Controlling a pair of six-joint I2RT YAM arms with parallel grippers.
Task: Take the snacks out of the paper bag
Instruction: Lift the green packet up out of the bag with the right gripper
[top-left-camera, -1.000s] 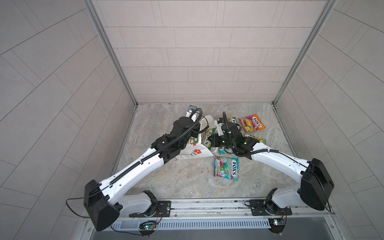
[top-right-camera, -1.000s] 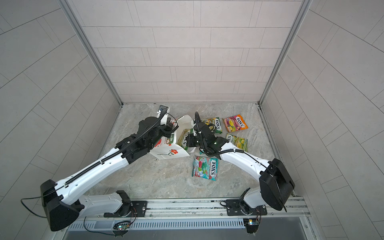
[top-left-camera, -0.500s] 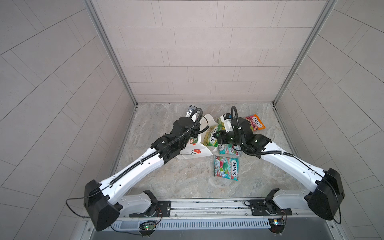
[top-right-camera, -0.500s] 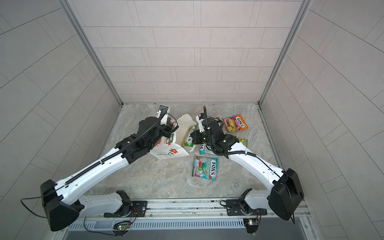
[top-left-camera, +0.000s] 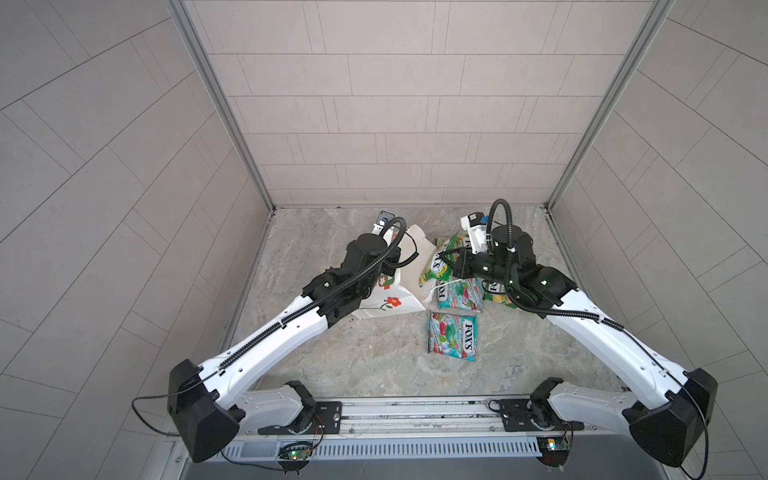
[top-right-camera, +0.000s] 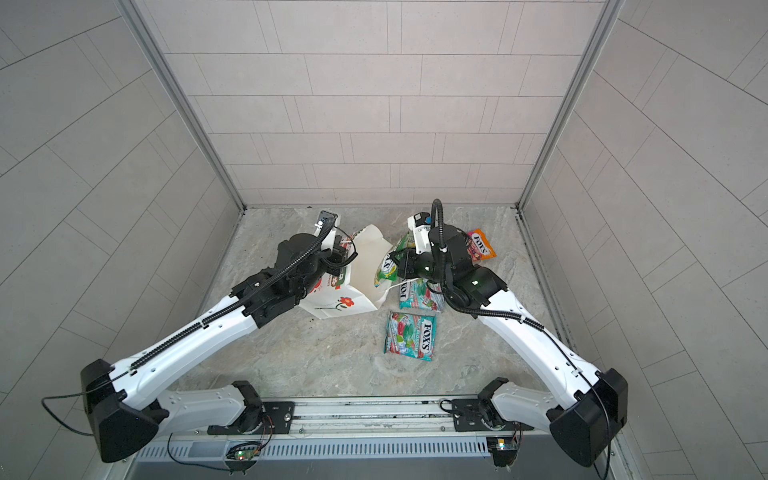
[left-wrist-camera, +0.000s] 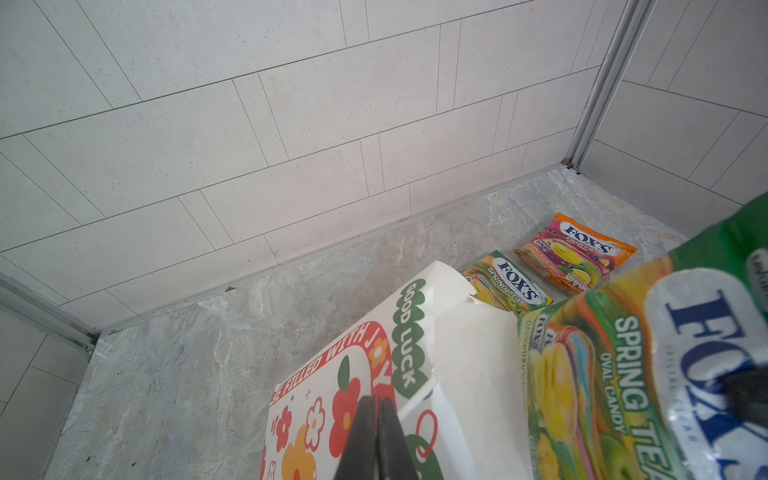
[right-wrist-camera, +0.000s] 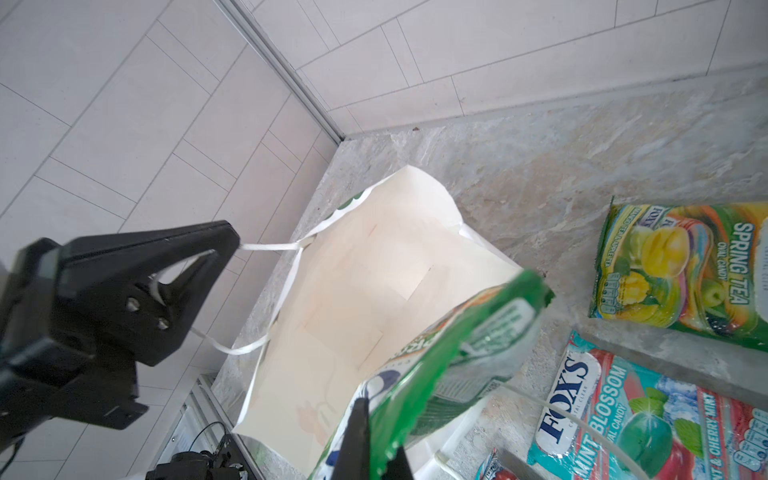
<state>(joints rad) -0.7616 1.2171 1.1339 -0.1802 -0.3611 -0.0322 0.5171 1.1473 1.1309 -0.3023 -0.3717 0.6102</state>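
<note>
One green-yellow pkt (right-wrist-camera: 469, 328) is clamped by right gripper (right-wrist-camera: 376, 451) at paper bag (right-wrist-camera: 365, 266) mouth, cord handle (right-wrist-camera: 270, 247) pinched tight by left gripper (right-wrist-camera: 232, 240); w/ edge-only grip, pkt may be dropped inside.

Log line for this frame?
left gripper: shut on cord handle | right gripper: shut on green packet, at paper bag mouth | inside: no packets visible

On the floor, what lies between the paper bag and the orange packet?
A green-yellow Spring Tea packet lies flat between the paper bag and the orange packet; the left wrist view shows it.
</note>
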